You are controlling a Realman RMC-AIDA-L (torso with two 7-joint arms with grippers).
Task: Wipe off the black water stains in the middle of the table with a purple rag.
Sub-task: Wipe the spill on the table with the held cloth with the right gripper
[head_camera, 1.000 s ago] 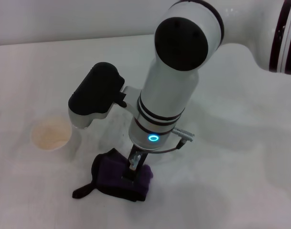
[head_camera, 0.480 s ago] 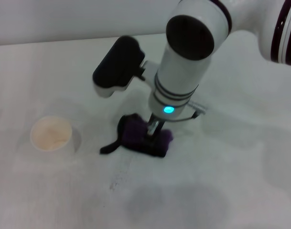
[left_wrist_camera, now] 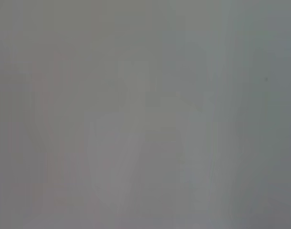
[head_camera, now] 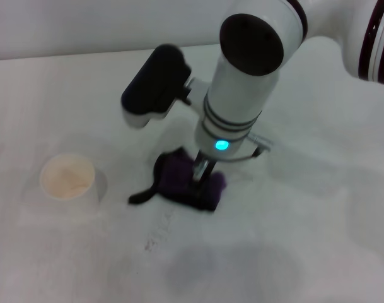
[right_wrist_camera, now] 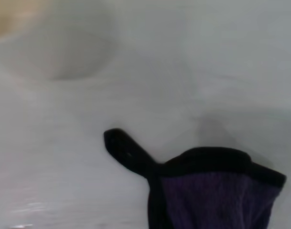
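The purple rag [head_camera: 182,182] lies pressed on the white table [head_camera: 318,252] near its middle, its black strap tail [head_camera: 141,196] trailing toward the cup. My right gripper [head_camera: 201,172] comes down from above and is shut on the rag's top. A faint trail of small dark specks, the black water stains [head_camera: 156,236], shows on the table just in front of the rag. The right wrist view shows the rag [right_wrist_camera: 217,195] and its tail [right_wrist_camera: 128,152] on the table. My left gripper is out of view; the left wrist view shows only plain grey.
A white paper cup [head_camera: 67,177] with a pale beige inside stands to the left of the rag; it also shows in the right wrist view [right_wrist_camera: 64,47]. The table's far edge [head_camera: 84,55] runs along the back.
My right gripper has dragged the rag from the table's front toward the middle, then eased it slightly back toward the front and left. The cup has not moved.
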